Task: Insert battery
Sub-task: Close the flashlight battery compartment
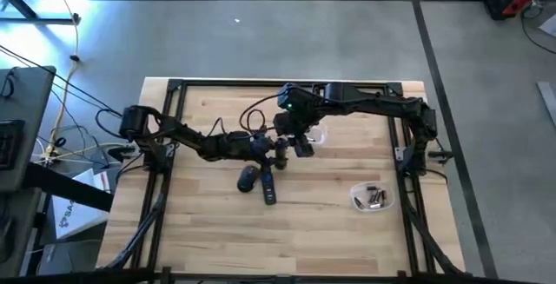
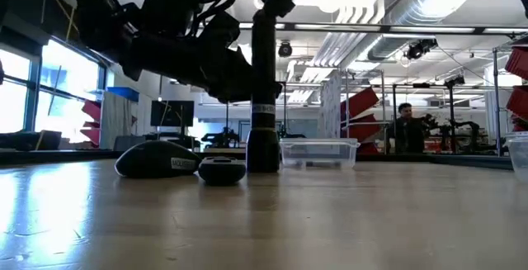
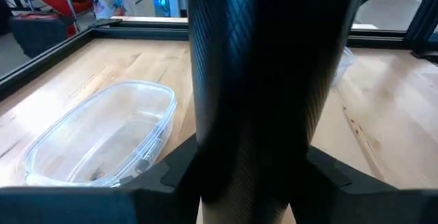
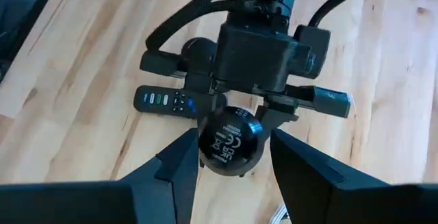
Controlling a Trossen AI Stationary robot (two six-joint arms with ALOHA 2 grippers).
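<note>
Standing upright mid-table, a black cylindrical flashlight [image 2: 263,97] was clamped by the left gripper [image 4: 263,104], its round base cap seen end-on between the right gripper [image 4: 229,166] fingers, which were spread apart. A black remote control [image 1: 268,189] and dark computer mouse [image 1: 248,178] were seen beside it; a clear plastic container [image 1: 373,198] holding small dark batteries was well apart.

The left arm is stretched from the table's left edge toward the middle, its gripper [image 1: 280,148] closed on a flashlight [image 2: 263,97] that is held upright. The right arm is reached in from the right edge, and its gripper [image 1: 300,142] is spread open directly above.
</note>
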